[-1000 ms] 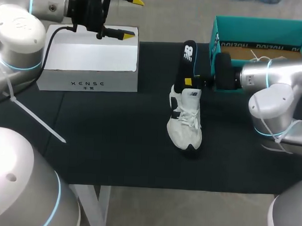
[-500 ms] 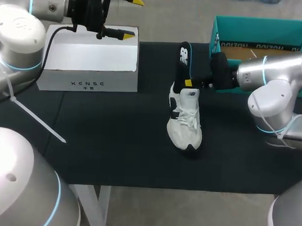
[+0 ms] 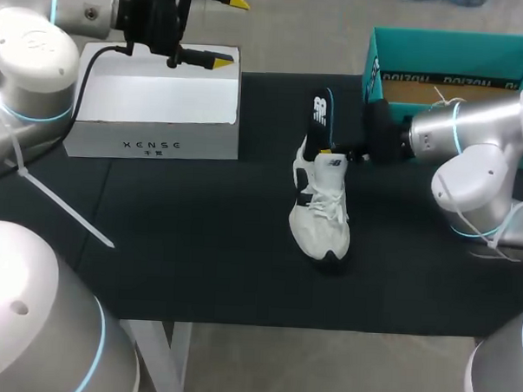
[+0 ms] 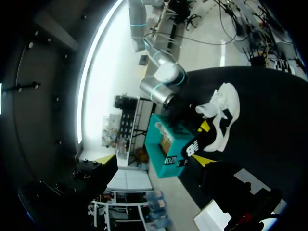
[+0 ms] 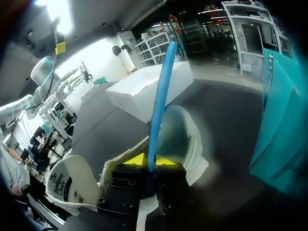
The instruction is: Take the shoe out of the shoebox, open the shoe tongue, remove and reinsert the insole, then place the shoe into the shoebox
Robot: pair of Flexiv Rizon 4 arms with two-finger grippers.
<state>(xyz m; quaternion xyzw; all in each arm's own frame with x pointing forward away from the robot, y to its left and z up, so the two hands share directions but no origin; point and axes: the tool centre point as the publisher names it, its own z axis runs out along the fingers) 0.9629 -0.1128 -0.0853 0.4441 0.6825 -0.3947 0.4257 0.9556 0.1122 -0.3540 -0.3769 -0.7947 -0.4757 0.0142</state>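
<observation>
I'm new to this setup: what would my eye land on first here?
The black insole standing upright at the white shoe's heel, mid-table, pinched by the right tool. Then the teal shoebox at far right, and the left tool open by a white box.

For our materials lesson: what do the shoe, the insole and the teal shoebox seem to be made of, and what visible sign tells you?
Shoe: likely matte white mesh or fabric, laces, dark sole.
Insole: probably foam, thin, black cloth-like top, blue edge.
Shoebox: apparently cardboard, teal outside, brown inside.
</observation>
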